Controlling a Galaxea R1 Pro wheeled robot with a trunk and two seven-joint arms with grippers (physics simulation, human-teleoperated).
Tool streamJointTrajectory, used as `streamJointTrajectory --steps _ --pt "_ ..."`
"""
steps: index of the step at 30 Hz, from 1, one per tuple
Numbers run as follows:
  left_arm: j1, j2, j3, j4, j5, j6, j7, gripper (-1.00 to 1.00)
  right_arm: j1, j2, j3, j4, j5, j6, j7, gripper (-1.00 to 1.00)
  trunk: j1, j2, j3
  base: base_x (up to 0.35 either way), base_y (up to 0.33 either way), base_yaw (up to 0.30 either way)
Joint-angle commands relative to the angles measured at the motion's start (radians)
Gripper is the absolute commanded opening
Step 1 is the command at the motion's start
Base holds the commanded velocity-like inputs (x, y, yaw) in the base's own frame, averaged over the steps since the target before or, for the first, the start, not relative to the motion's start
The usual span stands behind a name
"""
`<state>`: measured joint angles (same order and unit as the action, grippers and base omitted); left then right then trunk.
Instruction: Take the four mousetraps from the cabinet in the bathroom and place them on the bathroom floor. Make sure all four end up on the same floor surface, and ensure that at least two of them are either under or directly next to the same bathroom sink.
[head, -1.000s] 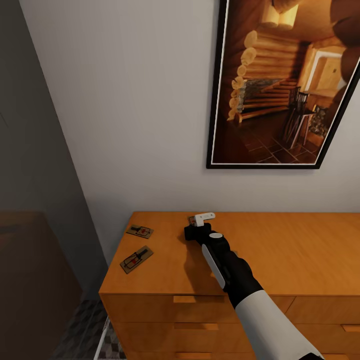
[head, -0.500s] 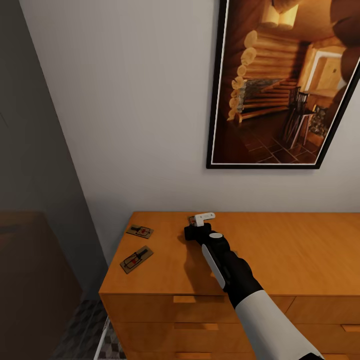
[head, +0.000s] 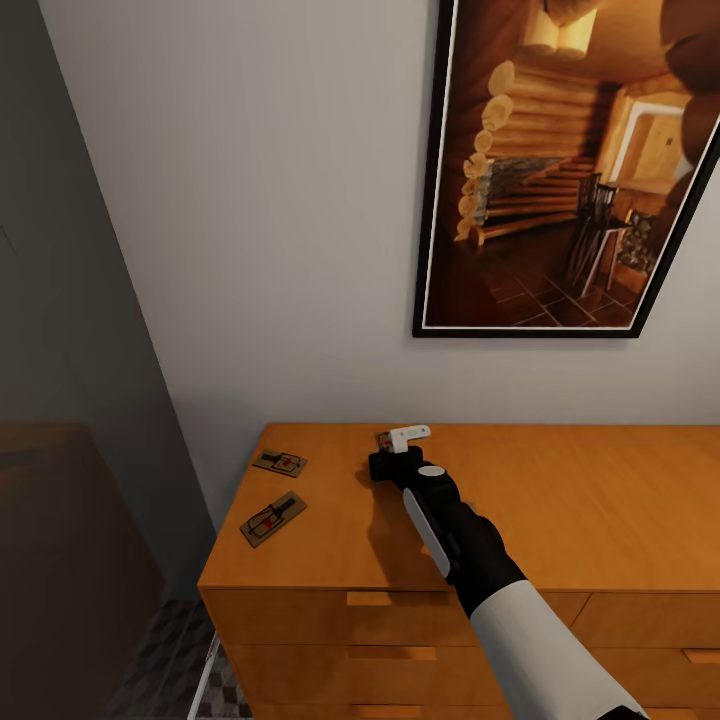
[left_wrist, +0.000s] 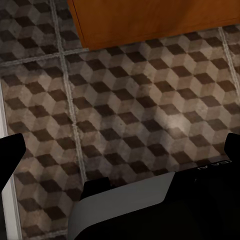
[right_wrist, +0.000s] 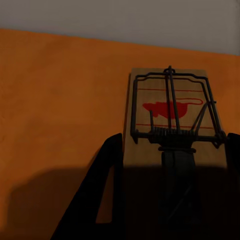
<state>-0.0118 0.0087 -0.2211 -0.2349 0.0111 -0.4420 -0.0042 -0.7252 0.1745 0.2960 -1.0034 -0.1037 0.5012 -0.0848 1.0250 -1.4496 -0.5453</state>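
On the orange-brown cabinet (head: 560, 520) two mousetraps (head: 279, 462) (head: 273, 518) lie flat near its left end. A third mousetrap (head: 384, 439) rests by the back edge, with my right gripper (head: 395, 447) reaching over it. In the right wrist view this mousetrap (right_wrist: 172, 107) lies on the cabinet top (right_wrist: 55, 100), and my right gripper (right_wrist: 175, 160) has a dark finger against each long side of it. My left gripper (left_wrist: 122, 150) hangs open above the cube-patterned bathroom floor (left_wrist: 130, 100) close to the cabinet's base (left_wrist: 150, 20). The sink is out of view.
A large black-framed picture (head: 570, 170) hangs on the white wall above the cabinet. A dark wall (head: 60, 300) stands to the left, with a strip of tiled floor (head: 170, 650) below it. Drawer fronts with slim handles (head: 370, 598) face me.
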Motion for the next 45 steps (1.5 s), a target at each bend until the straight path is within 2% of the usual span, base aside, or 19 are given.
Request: streamJointTrajectory --steps 1,17,31,45 --pt "0.0 0.0 -0.003 0.0 0.001 -0.003 0.0 1.0 0.0 0.0 0.001 0.018 -0.008 0.005 -0.01 -1.0 0.0 0.0 -0.001 0.0 0.0 0.0" --pt "-0.001 0.0 -0.003 0.011 0.001 -0.003 0.0 1.0 0.0 0.0 0.0 -0.044 -0.006 0.033 -0.012 -1.0 0.0 0.0 -0.001 0.0 0.0 0.0" --pt "-0.001 -0.001 -0.003 0.011 0.001 -0.003 0.0 1.0 0.0 0.0 -0.001 -0.054 -0.005 0.043 -0.015 -1.0 0.0 0.0 -0.001 0.0 0.0 0.0" --pt "0.0 -0.001 -0.003 0.011 0.001 -0.003 0.0 1.0 0.0 0.0 -0.001 -0.115 -0.004 0.103 -0.016 -1.0 0.0 0.0 -0.001 0.0 0.0 0.0"
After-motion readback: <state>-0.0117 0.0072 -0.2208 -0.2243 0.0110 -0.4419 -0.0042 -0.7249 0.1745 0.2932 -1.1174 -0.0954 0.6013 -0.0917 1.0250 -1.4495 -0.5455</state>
